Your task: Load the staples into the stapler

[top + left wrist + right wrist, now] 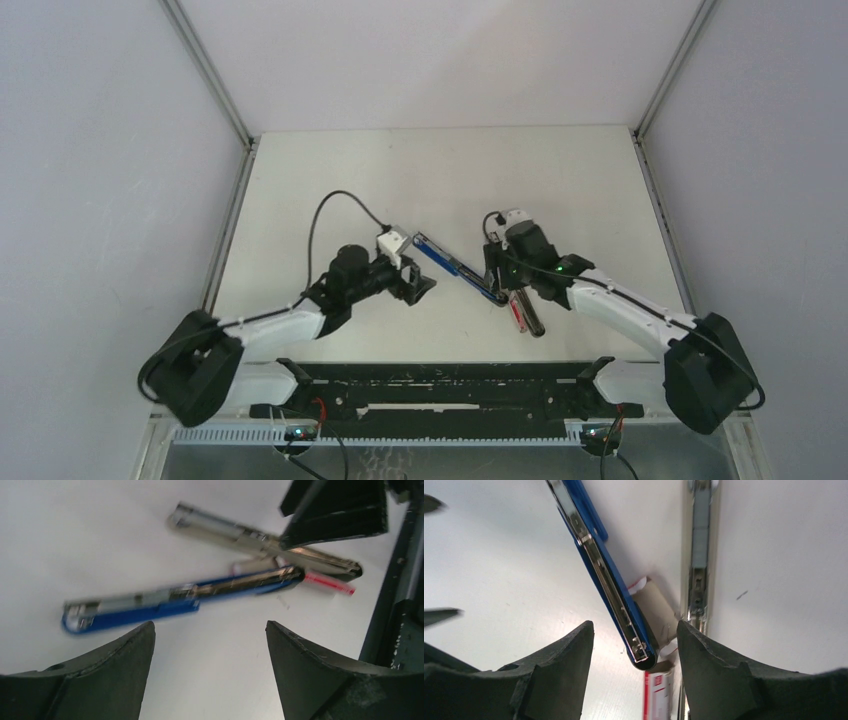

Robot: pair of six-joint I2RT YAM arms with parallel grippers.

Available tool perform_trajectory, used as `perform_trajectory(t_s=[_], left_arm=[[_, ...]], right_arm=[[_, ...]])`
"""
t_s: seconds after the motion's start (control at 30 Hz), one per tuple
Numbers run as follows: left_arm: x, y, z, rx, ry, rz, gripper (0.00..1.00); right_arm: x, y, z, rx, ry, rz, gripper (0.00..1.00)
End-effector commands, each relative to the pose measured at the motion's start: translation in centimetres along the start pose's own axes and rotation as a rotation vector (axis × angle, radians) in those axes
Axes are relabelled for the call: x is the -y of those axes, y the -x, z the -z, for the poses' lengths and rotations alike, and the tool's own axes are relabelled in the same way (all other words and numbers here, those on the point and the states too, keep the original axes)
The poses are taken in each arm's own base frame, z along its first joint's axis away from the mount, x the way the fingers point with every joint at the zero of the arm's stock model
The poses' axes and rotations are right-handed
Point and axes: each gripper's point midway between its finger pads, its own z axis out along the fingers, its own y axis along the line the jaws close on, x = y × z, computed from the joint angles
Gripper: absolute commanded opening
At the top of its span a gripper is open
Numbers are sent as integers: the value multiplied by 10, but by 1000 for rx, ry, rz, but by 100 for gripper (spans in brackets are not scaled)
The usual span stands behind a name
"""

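Observation:
Two staplers lie opened out on the white table, one blue and one grey-black. Both also show in the left wrist view, the blue stapler [175, 600] and the grey-black one. The red-and-white staple box [659, 695] with its grey-brown inner tray [656, 612] lies between them and reads as a red strip in the top view [517, 312]. No loose staple strips show. My right gripper [635, 630] is open and straddles the blue stapler's near end. My left gripper [210, 625] is open and empty, just short of the blue stapler.
The right gripper's black fingers [335, 515] hang over the grey-black stapler in the left wrist view. Grey walls enclose the table [440, 170] on the left, right and back. A black rail [440, 385] with the arm bases runs along the near edge.

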Motion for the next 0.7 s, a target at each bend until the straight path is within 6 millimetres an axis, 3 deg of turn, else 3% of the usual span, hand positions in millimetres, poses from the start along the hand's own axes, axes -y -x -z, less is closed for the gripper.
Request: perform_trajectory(t_s=[0.0,0.23,0.67], left_arm=[[42,69,-40,199,-241,-258,86],[64,47,-91,109,-348,-403,88],[62,-13,-131,-141,-404,-435,92]], right_arm=[[-16,37,20,134,222,-13,61],[7,46,31,197,244,-135,61],[14,57,60,292,346,-210,61]])
